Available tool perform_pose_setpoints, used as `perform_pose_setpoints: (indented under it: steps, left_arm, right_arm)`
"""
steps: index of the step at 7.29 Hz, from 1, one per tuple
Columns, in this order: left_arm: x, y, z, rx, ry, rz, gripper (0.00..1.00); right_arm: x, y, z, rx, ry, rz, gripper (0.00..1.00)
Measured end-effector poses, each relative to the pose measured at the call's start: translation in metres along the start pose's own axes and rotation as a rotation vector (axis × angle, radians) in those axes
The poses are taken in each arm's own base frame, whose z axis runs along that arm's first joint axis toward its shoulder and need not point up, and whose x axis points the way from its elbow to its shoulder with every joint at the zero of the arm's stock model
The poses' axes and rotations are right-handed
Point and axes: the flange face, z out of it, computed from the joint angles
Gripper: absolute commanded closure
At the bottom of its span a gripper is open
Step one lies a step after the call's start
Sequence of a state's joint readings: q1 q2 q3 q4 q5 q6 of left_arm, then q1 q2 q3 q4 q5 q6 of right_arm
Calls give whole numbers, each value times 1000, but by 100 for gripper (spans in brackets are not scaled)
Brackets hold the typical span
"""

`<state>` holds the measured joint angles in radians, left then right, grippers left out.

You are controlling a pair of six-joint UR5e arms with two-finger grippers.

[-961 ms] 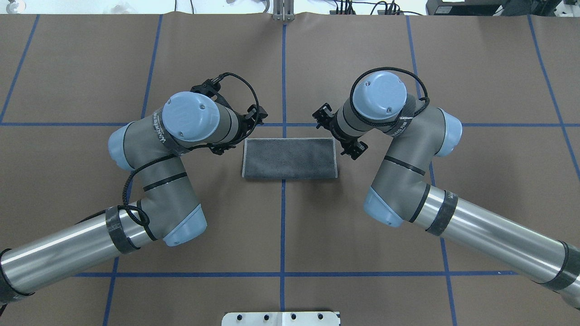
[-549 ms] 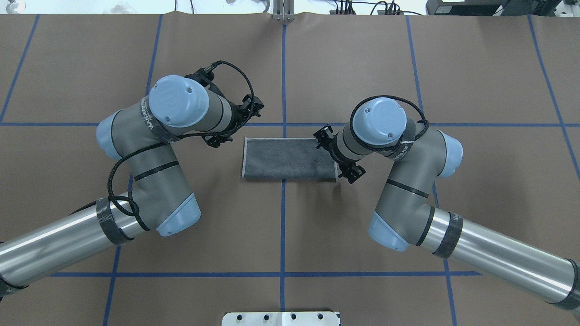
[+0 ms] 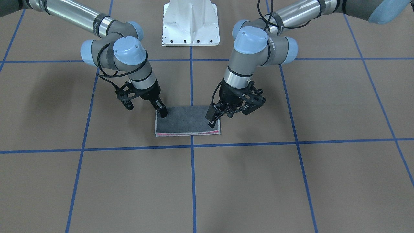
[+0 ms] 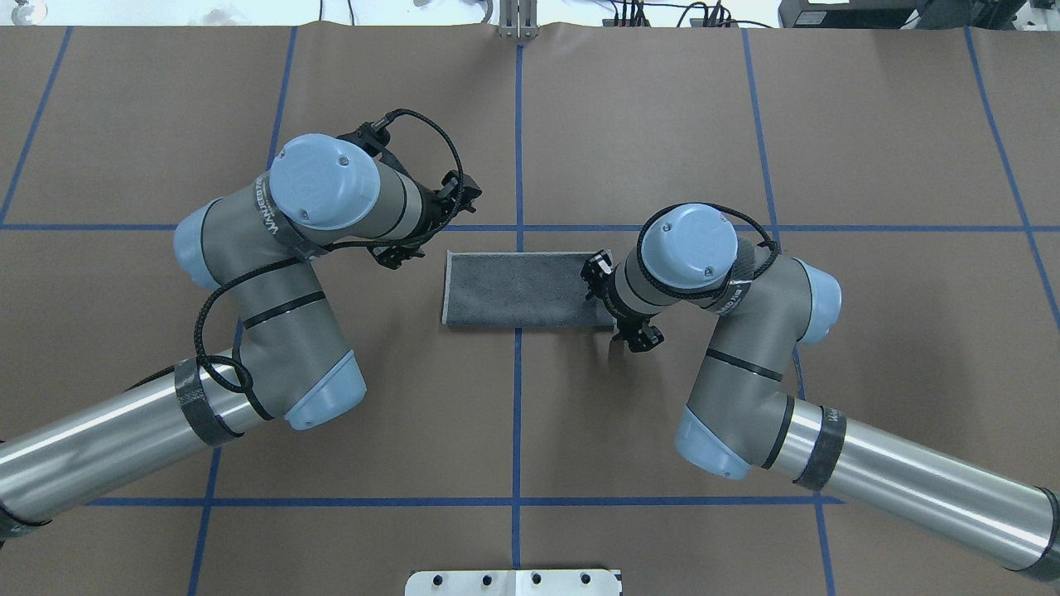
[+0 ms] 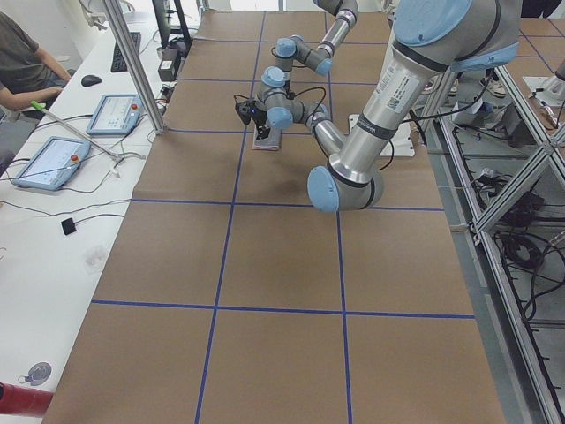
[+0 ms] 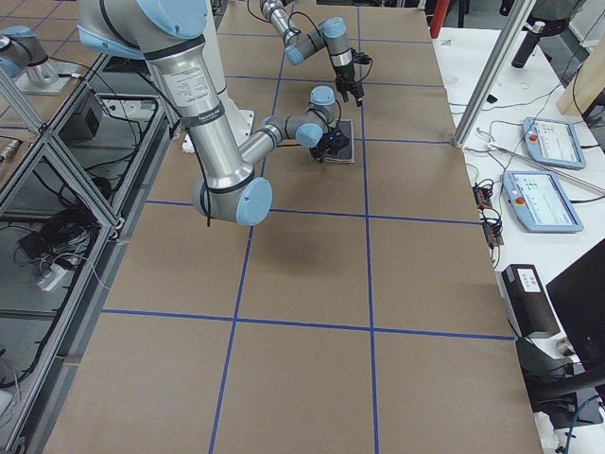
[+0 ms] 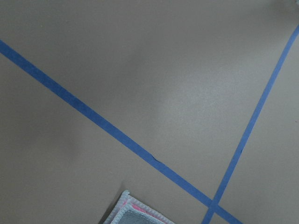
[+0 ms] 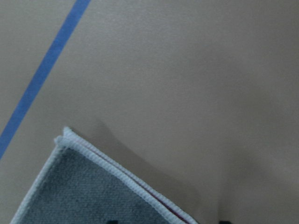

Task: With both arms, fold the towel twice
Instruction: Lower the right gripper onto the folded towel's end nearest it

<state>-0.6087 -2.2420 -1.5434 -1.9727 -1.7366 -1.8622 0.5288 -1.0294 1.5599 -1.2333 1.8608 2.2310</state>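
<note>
Robotics lab, brown paper-covered table (image 4: pixel 911 124) gridded with blue tape (image 4: pixel 517 414), robot arms (image 4: pixel 273 273) on a white pedestal (image 3: pixel 190 22), aluminium framing (image 6: pixel 59 149), loose cables (image 6: pixel 52 236), teach pendants (image 5: pixel 116 113), keyboard (image 5: pixel 119 51), seated person (image 5: pixel 22 57) at a white bench (image 5: pixel 35 238).

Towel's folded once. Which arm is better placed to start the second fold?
Right, probably. Its gripper sits low at the towel's short end, with the corner close in its wrist view. The left gripper looks higher and hangs off the opposite end.
</note>
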Motion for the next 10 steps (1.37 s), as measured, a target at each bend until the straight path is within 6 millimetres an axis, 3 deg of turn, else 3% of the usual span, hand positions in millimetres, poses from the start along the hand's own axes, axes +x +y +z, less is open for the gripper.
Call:
perform_pose_setpoints:
  steps: [1, 3, 5, 10]
  left_arm:
    - [0, 1, 0, -1, 0, 1, 0]
    - [-1, 3, 2, -2, -3, 1, 0]
    - [-1, 3, 3, -2, -4, 1, 0]
    - [-1, 5, 4, -2, -8, 2, 0]
  right_arm:
    - [1, -1, 1, 1, 2, 5, 54]
    - [2, -1, 1, 2, 3, 7, 82]
    - [3, -2, 0, 1, 2, 7, 100]
    - [3, 1, -6, -7, -8, 1, 100]
